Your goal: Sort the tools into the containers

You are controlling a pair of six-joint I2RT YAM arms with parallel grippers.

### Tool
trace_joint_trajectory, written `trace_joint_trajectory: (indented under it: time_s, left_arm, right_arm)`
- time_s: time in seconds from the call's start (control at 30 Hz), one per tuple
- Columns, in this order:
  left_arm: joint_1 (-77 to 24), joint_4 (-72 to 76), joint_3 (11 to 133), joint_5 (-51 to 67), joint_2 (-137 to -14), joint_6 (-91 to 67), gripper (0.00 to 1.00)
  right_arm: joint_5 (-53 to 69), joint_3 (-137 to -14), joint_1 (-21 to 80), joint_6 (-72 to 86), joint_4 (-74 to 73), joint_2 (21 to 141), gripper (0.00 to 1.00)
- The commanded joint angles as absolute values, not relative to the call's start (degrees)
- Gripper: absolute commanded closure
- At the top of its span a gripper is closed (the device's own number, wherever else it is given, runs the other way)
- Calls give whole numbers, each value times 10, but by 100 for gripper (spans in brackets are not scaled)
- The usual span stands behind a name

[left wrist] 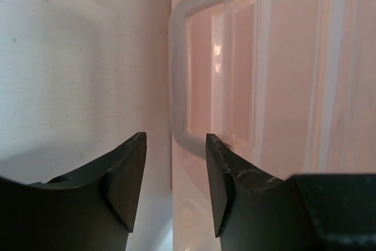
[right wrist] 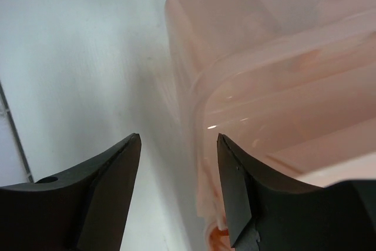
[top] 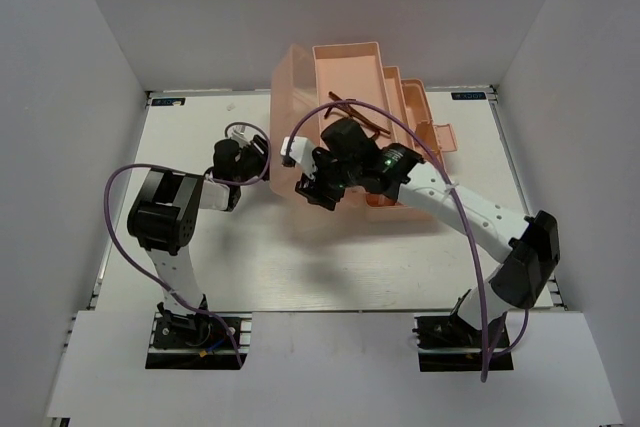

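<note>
The salmon-pink translucent toolbox [top: 345, 49] stands at the back middle with its tiered trays folded out. Thin dark brown hex keys [top: 357, 115] lie in one upper tray. My left gripper [top: 256, 154] is at the box's left side. In the left wrist view the left gripper [left wrist: 175, 135] is open, with the lower end of the pale lid handle [left wrist: 176, 74] just ahead of the gap. My right gripper [top: 312, 190] hangs over the box's front left corner. In the right wrist view the right gripper [right wrist: 178, 136] is open and straddles the box's rounded wall [right wrist: 194, 95], holding nothing.
White enclosure walls [top: 90, 57] close in the left, right and back. Purple cables [top: 470, 237] loop off both arms. The right arm's forearm [top: 450, 202] crosses over the box's front. The white tabletop [top: 330, 267] runs on to a metal edge rail [top: 505, 137].
</note>
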State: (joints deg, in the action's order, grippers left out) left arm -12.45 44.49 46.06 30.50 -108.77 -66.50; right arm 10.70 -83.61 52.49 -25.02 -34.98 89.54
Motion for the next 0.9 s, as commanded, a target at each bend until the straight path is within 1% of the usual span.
trace_joint_trajectory:
  time_s: [0.0,0.2,0.27,0.3,0.33,0.37,0.4,0.43,0.47,0.5,0.57,0.6,0.63,0.73,0.77,0.83,0.87]
  left_arm:
    - [-127,463,493,324,-1081,-672,44]
    - [-122,453,510,324,-1081,-672,44]
    - [-122,447,515,324,-1081,-672,44]
    - [-122,442,523,330,-1081,-667,44]
    - [-122,442,523,330,-1076,-667,44]
    - [-122,421,543,330,-1071,-654,46]
    - [-122,421,550,330,-1071,-649,46]
    - [-122,404,556,336,-1058,-642,46]
    - [-122,395,564,336,-1058,-629,47]
    - [-127,388,579,336,-1049,-622,47]
    - [-133,367,596,347,-1033,-611,47]
    - [-133,361,612,347,-1027,-600,47]
    - [-139,356,621,355,-1022,-600,47]
    - [-150,345,660,377,-1010,-594,47]
    - [-150,338,670,383,-1010,-594,47]
    - [-163,331,694,403,-1015,-594,47]
    - [-163,324,719,410,-1020,-594,47]
  right_arm:
    - [57,-903,536,-271,-363,872,39]
    - [34,-953,534,-274,-381,862,39]
    - [6,-978,535,-278,-370,859,43]
    - [-94,-986,536,-279,-364,858,45]
    - [-125,-992,532,-276,-353,853,55]
    - [-297,-1002,519,-318,-271,846,80]
    - [-299,-990,519,-318,-242,846,81]
    - [-366,-980,514,-333,-176,842,91]
    - [-401,-971,492,-377,-151,831,100]
    - [-416,-942,465,-383,-100,827,100]
    - [-410,-926,418,-382,-96,807,100]
    - [-404,-895,386,-369,-98,802,100]
    - [-402,-883,374,-364,-102,796,100]
    - [-373,-820,282,-317,-125,766,100]
    - [-373,-810,266,-308,-138,763,100]
    - [-346,-775,206,-267,-158,758,100]
    - [-325,-768,193,-256,-175,758,100]
